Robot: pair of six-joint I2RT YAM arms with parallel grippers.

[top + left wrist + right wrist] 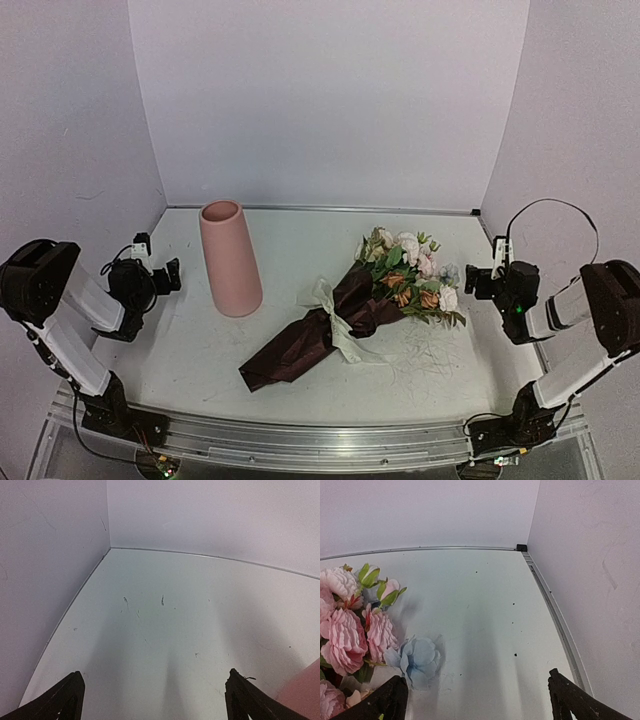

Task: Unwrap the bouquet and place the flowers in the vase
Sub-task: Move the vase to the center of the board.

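While unclenched, left gripper [158,258] and right gripper [482,265] over scuffed white table [290,240] inside 3 pale walls [330,100].

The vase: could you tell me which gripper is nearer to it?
Left. The left gripper is just left of the vase; the right gripper is far right, beyond the bouquet.

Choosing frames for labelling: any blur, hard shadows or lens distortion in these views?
Top external: sharp, evenly lit; the vase and the bouquet cast only faint shadows. Left wrist: soft shadow bands on the table, wall seam bowed by the wide lens. Right wrist: near flowers slightly soft, seam bowed.
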